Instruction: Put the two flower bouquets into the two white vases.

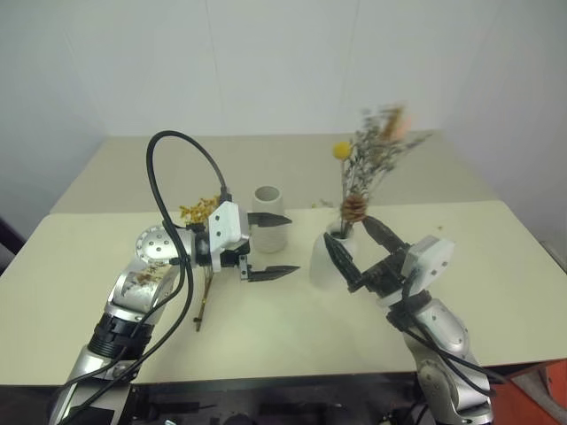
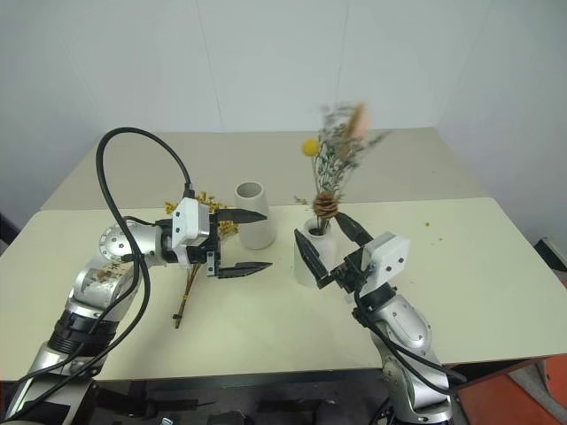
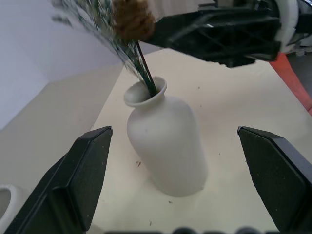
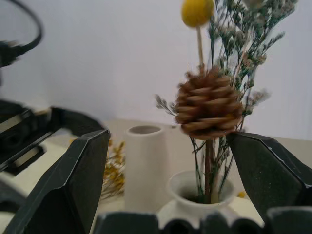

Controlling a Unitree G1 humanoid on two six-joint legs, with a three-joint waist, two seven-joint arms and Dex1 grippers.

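Note:
The squat white vase (image 1: pixel 322 266) stands mid-table, and the smaller bouquet (image 1: pixel 368 168), with its yellow ball and brown cone (image 4: pixel 208 103), stands upright in the narrow neck. My right gripper (image 1: pixel 345 228) is open, one finger on each side of that vase and off the stems. Left of it stands the tall cylinder vase (image 1: pixel 268 202), with nothing in it. The bushy yellow bouquet (image 1: pixel 198 211) lies flat on the table beneath my left arm. My left gripper (image 1: pixel 292 243) is open and holds nothing, pointing toward the squat vase (image 3: pixel 165 146).
The cream table (image 1: pixel 496 266) runs to a white wall behind. A black cable (image 1: pixel 177 142) loops above my left arm. Small flower crumbs (image 2: pixel 431 224) lie on the right part of the table. An orange object (image 1: pixel 540 390) sits beyond the table's near right corner.

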